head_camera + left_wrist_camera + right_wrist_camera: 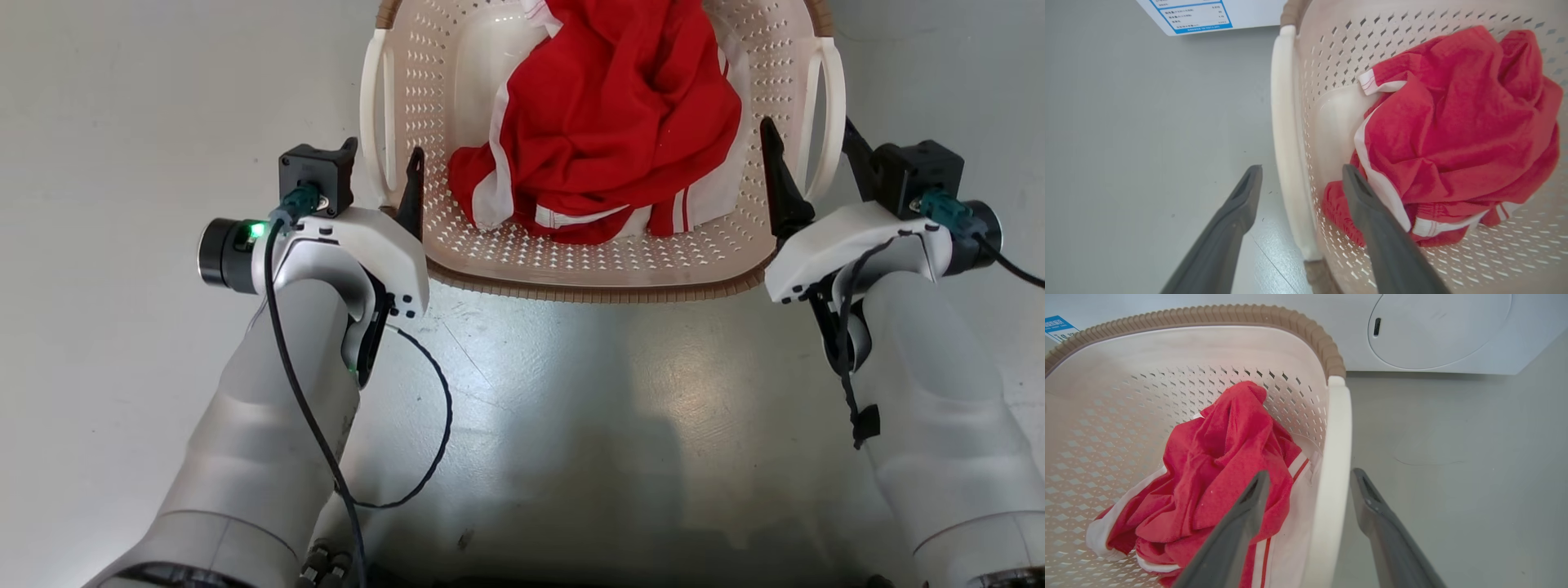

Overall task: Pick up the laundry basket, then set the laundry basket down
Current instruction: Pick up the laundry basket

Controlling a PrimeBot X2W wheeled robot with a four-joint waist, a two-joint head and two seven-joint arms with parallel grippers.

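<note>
While left pincer (1301,169) and right pincer (1309,474) gape astride loop handles (1286,134) | perforated laundry basket (571,257)

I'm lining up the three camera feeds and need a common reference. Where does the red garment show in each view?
Head view: red garment at top centre, lying inside the basket.
Left wrist view: it takes up the right half, against the basket's perforated wall.
Right wrist view: lower left of centre, on the basket's floor.
Shared landmark: the basket's brown rim, top centre in the left wrist view, arching across the top in the right wrist view.
</note>
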